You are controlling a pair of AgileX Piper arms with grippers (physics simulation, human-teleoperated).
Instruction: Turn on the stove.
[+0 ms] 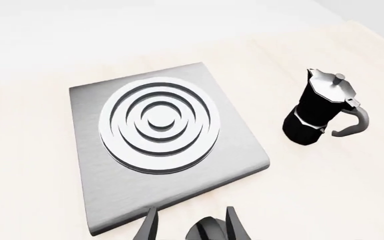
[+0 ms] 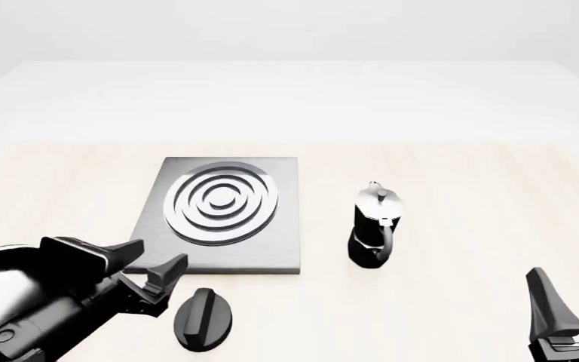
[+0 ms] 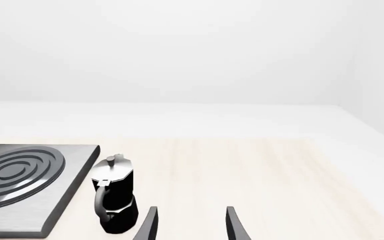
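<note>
So the flat square slab of brushed dark-grey metal that makes up the stove (image 2: 269, 241) sits a bit left of centre on the pale wood-grain table (image 2: 451, 226), and you can see the fine streaky brushing on it really well in the left wrist view. Set into it is the round burner (image 2: 221, 200), a bunch of concentric silver rings stepped like a target, smooth and kinda shiny compared to the matte slab. The separate black oval knob (image 2: 203, 319) lies on the table just in front of the slab's near edge, apart from it, with a raised ridge running across its top and a satin plastic look. The left gripper (image 2: 154, 283) is right beside that knob on its left, dark angular fingers spread apart with nothing between them, hanging over the slab's near left corner area; can't tell if a fingertip actually touches the slab. In the left wrist view the knob shows up between the two finger tips at the frame edge. Off to the right of the slab, near but not touching, stands the small black-and-silver faceted moka pot (image 2: 375, 226), glossy black base, silver lid with a little nub, curved handle facing the camera. The right gripper (image 2: 576, 305) hangs low at the front right, well away from everything, fingers apart and empty.
</note>
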